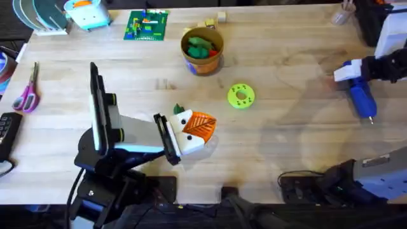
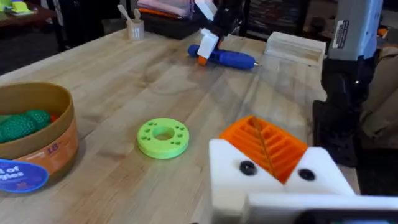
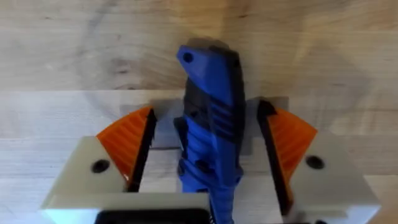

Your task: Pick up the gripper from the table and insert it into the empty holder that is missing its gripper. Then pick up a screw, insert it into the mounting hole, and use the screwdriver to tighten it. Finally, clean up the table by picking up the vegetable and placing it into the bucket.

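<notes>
The blue screwdriver (image 1: 362,98) (image 2: 227,57) lies flat on the table at the far right. My right gripper (image 1: 351,72) (image 3: 205,155) straddles its rear end, open, with a gap between each orange pad and the blue body (image 3: 208,112). My left gripper (image 1: 193,129) (image 2: 267,149) hovers low near the table's middle, its two white fingers shut with the orange pads pressed together. The bucket (image 1: 202,62) (image 2: 43,149) stands at the back centre with a green vegetable (image 1: 198,46) (image 2: 25,124) inside it. The loose gripper part, the holder and the screw are out of view.
A lime green disc with holes (image 1: 240,95) (image 2: 163,137) lies between the two grippers. Pink-handled scissors (image 1: 27,92) lie at the far left. A green brick plate (image 1: 146,25) and small wooden blocks (image 1: 213,22) sit along the back edge.
</notes>
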`<state>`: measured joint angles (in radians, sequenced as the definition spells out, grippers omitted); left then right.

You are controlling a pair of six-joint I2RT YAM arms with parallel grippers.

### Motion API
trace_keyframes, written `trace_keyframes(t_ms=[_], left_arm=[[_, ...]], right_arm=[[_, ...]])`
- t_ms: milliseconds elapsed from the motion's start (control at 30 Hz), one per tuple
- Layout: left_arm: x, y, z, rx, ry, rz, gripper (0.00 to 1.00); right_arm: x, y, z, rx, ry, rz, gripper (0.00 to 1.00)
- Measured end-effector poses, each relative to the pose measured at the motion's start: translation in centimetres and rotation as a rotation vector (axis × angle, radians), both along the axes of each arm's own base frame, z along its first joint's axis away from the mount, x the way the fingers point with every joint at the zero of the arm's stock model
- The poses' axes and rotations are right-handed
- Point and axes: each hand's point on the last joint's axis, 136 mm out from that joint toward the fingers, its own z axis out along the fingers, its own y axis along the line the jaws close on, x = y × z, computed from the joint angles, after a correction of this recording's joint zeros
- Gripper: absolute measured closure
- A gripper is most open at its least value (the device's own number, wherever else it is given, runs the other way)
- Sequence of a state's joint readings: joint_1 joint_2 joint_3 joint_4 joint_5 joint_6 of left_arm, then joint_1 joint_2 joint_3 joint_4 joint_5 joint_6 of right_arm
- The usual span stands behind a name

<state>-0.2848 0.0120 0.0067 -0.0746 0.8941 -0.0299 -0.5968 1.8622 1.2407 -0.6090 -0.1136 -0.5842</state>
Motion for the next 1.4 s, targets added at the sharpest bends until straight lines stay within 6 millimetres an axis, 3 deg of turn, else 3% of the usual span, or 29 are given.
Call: trace_keyframes(t_ms=[167,567,733,1200,1300,1400], left_arm=[[0.0,0.0,0.0,0.000,0.000,0.000,0.993],[0.0,0.0,0.0,0.000,0.000,0.000,0.993],[0.0,0.0,0.0,0.000,0.000,0.000,0.993],[0.0,0.0,0.0,0.000,0.000,0.000,0.993],[0.0,0.0,0.0,0.000,0.000,0.000,0.993],[0.0,0.0,0.0,0.000,0.000,0.000,0.993]], right_arm=[[0.1,0.0,0.0,0.002,-0.004,0.001,0.170],[0.2,0.0,0.0,0.000,-0.008,0.007,0.698],[0.2,0.0,0.0,-0.001,-0.008,0.012,0.966],[-0.2,0.3,0.3,0.007,0.002,0.012,0.978],[-0.2,0.4,1.3,0.001,-0.018,-0.011,0.978],[0.1,0.6,3.5,-0.015,-0.067,-0.044,0.978]])
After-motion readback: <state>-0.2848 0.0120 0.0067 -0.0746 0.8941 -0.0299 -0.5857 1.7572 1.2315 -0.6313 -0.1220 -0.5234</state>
